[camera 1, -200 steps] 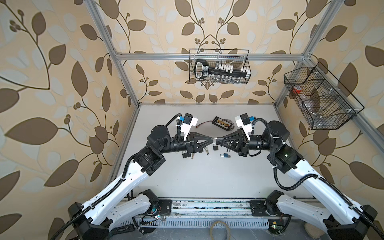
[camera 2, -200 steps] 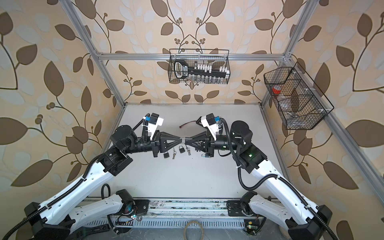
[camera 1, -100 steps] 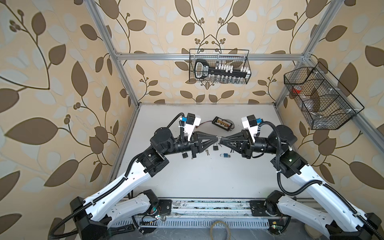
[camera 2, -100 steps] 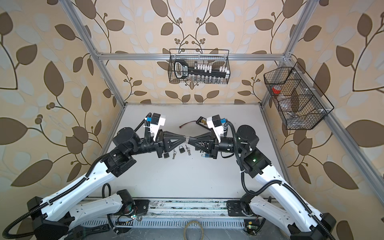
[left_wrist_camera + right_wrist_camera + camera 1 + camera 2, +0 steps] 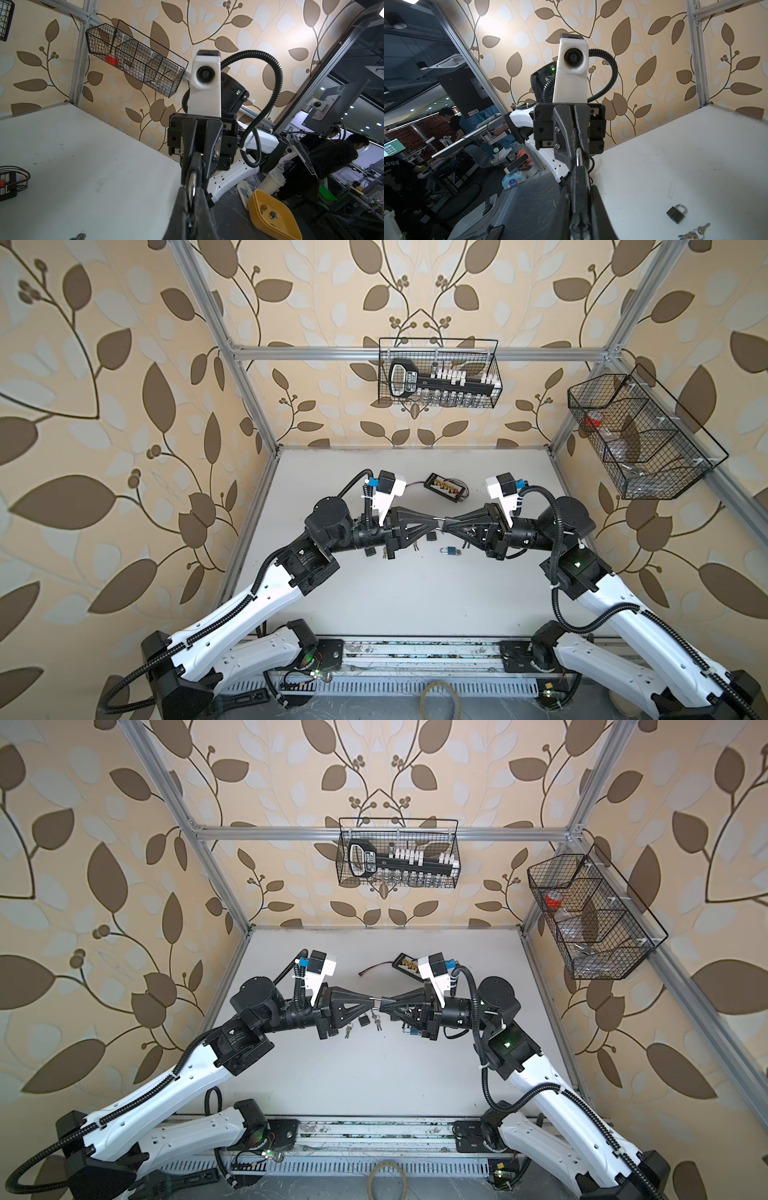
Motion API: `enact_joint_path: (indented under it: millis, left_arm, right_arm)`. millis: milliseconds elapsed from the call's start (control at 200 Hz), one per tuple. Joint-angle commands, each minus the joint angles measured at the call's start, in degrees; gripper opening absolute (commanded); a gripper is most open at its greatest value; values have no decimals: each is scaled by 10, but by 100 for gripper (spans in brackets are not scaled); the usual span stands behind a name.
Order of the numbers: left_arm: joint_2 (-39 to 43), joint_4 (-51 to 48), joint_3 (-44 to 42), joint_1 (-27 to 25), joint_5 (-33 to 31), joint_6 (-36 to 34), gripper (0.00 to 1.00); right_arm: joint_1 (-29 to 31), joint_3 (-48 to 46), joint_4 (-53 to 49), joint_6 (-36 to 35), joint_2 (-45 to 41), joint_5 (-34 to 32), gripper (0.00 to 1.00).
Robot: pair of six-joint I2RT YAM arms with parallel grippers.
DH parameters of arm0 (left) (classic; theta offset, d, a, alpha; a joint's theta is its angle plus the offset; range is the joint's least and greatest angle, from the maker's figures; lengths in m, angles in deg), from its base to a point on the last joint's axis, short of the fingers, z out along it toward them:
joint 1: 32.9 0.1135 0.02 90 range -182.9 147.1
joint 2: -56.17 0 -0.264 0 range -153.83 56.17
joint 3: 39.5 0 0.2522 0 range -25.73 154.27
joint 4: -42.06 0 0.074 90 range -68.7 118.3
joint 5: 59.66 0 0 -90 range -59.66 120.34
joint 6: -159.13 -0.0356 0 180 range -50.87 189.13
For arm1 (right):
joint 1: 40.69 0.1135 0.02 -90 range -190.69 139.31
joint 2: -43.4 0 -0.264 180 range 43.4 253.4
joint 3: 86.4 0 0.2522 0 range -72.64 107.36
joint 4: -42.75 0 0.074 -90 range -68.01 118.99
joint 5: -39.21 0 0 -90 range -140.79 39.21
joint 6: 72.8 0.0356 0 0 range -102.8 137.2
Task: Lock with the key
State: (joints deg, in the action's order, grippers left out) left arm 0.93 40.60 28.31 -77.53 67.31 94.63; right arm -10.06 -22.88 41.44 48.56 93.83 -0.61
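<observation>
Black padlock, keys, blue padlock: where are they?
black padlock (image 5: 675,216), right wrist view, its body
keys (image 5: 694,231), right wrist view, the ring
blue padlock (image 5: 451,551), a top view, its body

Left arm (image 5: 257,601) and right arm (image 5: 615,601) bent at elbows, forearms angled inward, wrists level, left gripper (image 5: 441,524) and right gripper (image 5: 450,525) pointed straight at each other, tip to tip, jaws of both pinched closed

White tabletop (image 5: 415,605): near half lying open; small black padlock (image 5: 675,215), silver key bunch (image 5: 693,234), blue padlock (image 5: 450,550) crowding the middle.
</observation>
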Motion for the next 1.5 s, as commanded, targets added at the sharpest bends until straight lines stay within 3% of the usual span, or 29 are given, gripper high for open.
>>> enact_joint_path:
  millis: [0, 305, 555, 605, 640, 705, 760, 880, 985, 1145, 1495]
  left_arm:
    - [-19, -13, -11, -17, 69, 4, 0]
    - [-89, 51, -13, -60, 83, 26, 0]
    - [-15, -5, -29, -43, 14, -2, 0]
    - [0, -8, -30, -28, 15, 3, 0]
    - [10, -7, -32, -18, 16, 7, 0]
    - [25, -6, -36, 0, 21, 14, 0]
    - [34, -6, -38, 14, 27, 20, 0]
    - [47, -9, -41, 32, 36, 26, 0]
    - [54, -4, -43, 37, 44, 30, 0]
    - [52, 27, -50, 37, 56, 47, 0]
    - [33, 60, -46, 38, 77, 60, 0]
  right_arm:
    - [-5, 5, 89, 23, 7, -38, 0]
    - [43, 43, 65, -20, 52, -62, 0]
    - [13, 26, 14, -50, 16, -60, 0]
    - [4, 26, -7, -61, 13, -43, 28]
    - [-3, 25, -22, -67, 10, -34, 42]
    - [-12, 17, -44, -77, -2, -36, 56]
    - [-25, 6, -58, -82, -15, -48, 61]
    - [-73, -23, -60, -64, -43, -55, 62]
    - [-109, -32, -44, -40, -37, 31, 57]
    - [-111, -42, 7, 4, -17, 146, 52]
    - [-84, -39, 25, 12, -7, 163, 42]
